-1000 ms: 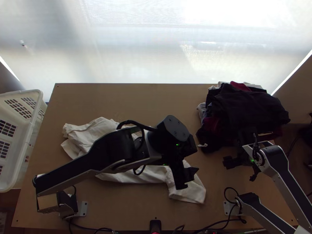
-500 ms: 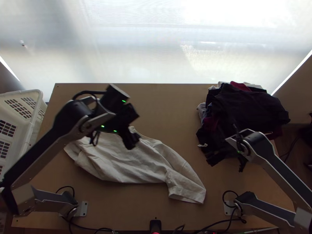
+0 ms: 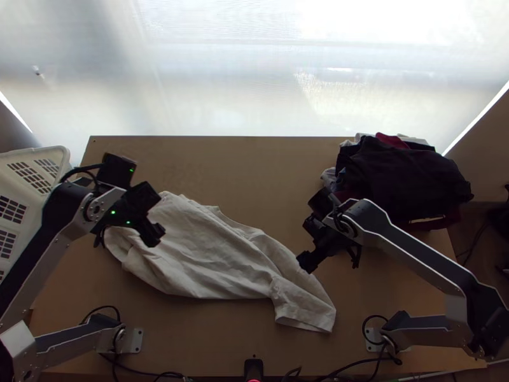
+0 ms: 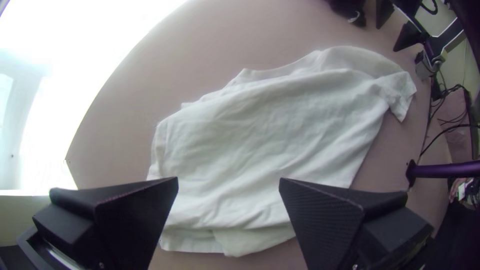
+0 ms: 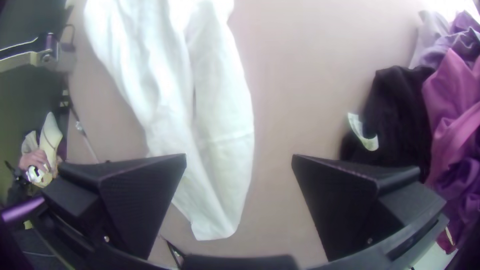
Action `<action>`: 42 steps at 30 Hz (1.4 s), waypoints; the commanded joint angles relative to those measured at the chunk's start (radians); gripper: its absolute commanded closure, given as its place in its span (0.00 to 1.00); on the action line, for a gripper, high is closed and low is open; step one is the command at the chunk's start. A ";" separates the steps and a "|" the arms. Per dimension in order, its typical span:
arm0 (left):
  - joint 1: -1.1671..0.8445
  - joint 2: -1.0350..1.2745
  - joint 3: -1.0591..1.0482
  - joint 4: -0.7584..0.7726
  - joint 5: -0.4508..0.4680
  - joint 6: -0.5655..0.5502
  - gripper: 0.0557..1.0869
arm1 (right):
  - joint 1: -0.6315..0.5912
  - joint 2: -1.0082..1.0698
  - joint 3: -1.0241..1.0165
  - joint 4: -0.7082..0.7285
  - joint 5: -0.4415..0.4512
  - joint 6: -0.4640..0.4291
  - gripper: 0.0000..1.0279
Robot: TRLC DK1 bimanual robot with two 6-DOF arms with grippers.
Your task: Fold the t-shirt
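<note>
A white t-shirt (image 3: 210, 261) lies folded over lengthwise and wrinkled, slanting from the table's left side toward the near middle. My left gripper (image 3: 153, 234) is above the shirt's left end in the top view. In the left wrist view my left gripper (image 4: 229, 180) stands open, and the shirt (image 4: 270, 135) lies beneath it, held by nothing. Beside the shirt's right part is my right gripper (image 3: 306, 262). In the right wrist view my right gripper (image 5: 239, 157) is open above the table, with a narrow end of the shirt (image 5: 220, 165) below it.
A pile of dark and red clothes (image 3: 407, 178) lies at the table's far right, behind the right arm. A white plastic basket (image 3: 48, 191) stands off the left edge. Bare tabletop (image 3: 254, 172) stretches beyond the shirt, and cables run along the near edge.
The left arm has swung left, off the middle of the shirt. The right arm has moved left from the clothes pile to beside the shirt. The shirt lies as before.
</note>
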 commanded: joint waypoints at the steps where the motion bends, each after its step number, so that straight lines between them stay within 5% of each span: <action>1: 0.221 -0.022 -0.091 0.056 -0.022 0.182 0.05 | 0.047 0.037 0.010 -0.021 -0.078 0.000 0.05; 8: 0.280 -0.018 -0.125 0.099 -0.036 0.233 0.05 | 0.050 0.044 -0.042 0.005 -0.105 -0.003 0.07; 18: 0.110 0.001 -0.165 0.231 -0.074 0.237 0.05 | 0.050 0.082 -0.128 0.134 -0.105 -0.026 0.10; 21: 0.084 0.018 -0.153 0.241 -0.097 0.237 0.05 | 0.050 0.087 -0.151 0.174 -0.107 -0.026 0.21; 27: 0.073 0.018 -0.157 0.252 -0.097 0.223 0.05 | 0.053 0.094 -0.163 0.214 -0.113 -0.026 0.24; 42: 0.075 -0.024 -0.167 0.243 -0.108 0.231 0.05 | 0.028 0.105 -0.140 0.240 -0.108 -0.067 0.23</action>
